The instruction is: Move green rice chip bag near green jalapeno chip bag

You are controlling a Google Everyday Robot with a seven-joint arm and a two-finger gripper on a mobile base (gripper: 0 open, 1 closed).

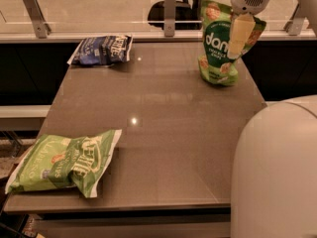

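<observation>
The green rice chip bag (217,48), dark and light green with white "dang" lettering, stands upright at the far right of the table. My gripper (238,46) comes down from above onto the bag's upper right part and overlaps it. The green jalapeno chip bag (64,162), a paler green Kettle bag, lies flat at the table's near left corner, far from the rice chip bag.
A blue chip bag (101,48) lies at the far left of the brown table (163,128). A rail with metal posts (170,14) runs behind the table. My white robot body (277,172) fills the lower right of the view.
</observation>
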